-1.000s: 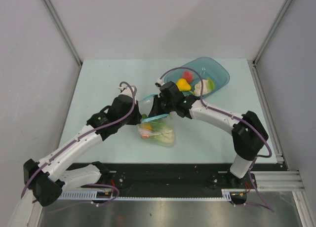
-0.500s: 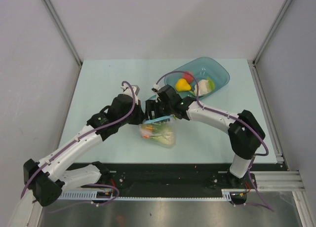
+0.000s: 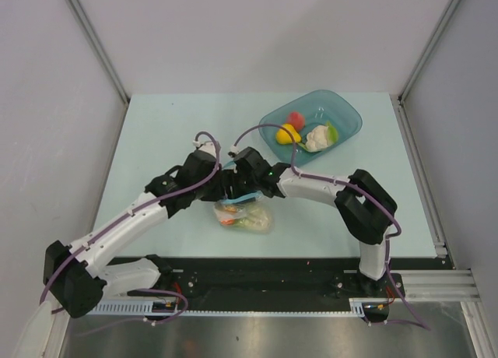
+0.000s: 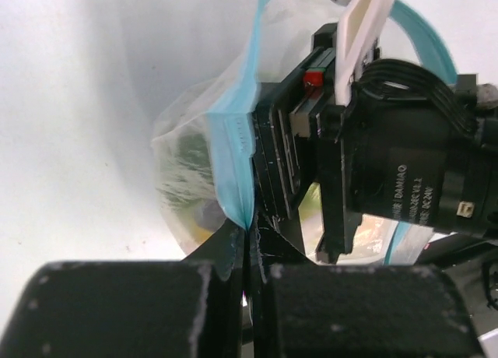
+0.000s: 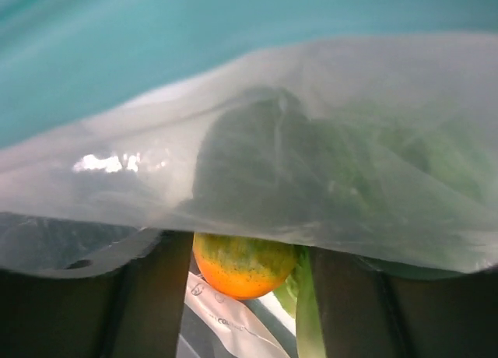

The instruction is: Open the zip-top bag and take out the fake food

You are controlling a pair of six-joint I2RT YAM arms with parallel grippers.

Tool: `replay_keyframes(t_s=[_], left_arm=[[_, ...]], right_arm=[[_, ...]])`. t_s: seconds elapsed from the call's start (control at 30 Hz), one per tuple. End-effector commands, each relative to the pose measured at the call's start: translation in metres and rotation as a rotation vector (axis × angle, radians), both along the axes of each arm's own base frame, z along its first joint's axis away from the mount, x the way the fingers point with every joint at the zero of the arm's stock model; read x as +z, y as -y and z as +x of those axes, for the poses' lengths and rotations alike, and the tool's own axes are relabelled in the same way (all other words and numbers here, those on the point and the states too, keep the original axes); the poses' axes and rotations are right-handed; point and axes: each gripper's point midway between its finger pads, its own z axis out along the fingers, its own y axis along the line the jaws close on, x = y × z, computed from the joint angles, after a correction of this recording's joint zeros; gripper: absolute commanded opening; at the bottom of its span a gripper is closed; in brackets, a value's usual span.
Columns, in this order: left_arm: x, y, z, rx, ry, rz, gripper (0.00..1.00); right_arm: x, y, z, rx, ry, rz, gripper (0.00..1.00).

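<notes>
The zip-top bag (image 3: 244, 216) lies on the table in front of both grippers, with fake food showing through its clear film. My left gripper (image 4: 249, 237) is shut on the bag's light blue zip strip (image 4: 237, 156) and holds the mouth up. My right gripper (image 3: 233, 188) is pushed in at the mouth, beside the left one. In the right wrist view its fingers (image 5: 148, 296) stand apart under the film (image 5: 311, 156). A yellow-orange fruit (image 5: 245, 264) sits between them, a green leafy piece (image 5: 303, 300) beside it. Whether the fingers touch the fruit is unclear.
A teal translucent tray (image 3: 348, 113) stands at the back right, holding a yellow piece (image 3: 288, 134), a red piece (image 3: 296, 119), a whitish piece (image 3: 315, 138) and a green one (image 3: 331, 130). The right arm's elbow (image 3: 362, 202) bends over the table's right side.
My right gripper has opened and moved left and nearer, and down at the bag's mouth. The left gripper stays shut on the zip strip, shifted slightly down.
</notes>
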Motion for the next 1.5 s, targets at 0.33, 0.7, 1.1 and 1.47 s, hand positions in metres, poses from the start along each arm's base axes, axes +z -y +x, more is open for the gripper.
replay_keyframes(t_s=[0.33, 0.7, 1.1, 1.47], left_arm=[[0.012, -0.019, -0.006, 0.135, 0.049, -0.042, 0.01], [0.023, -0.016, 0.000, 0.089, 0.105, -0.063, 0.00], [0.027, 0.008, -0.007, -0.017, 0.045, -0.121, 0.00], [0.029, 0.005, -0.011, -0.011, 0.039, -0.127, 0.00]], right_arm=[[0.044, 0.021, -0.003, 0.032, 0.105, -0.018, 0.00], [0.111, 0.064, -0.008, 0.052, 0.278, -0.011, 0.00], [0.205, 0.052, -0.024, 0.195, 0.589, 0.261, 0.00], [0.245, 0.154, 0.099, -0.419, 0.633, 0.238, 0.00]])
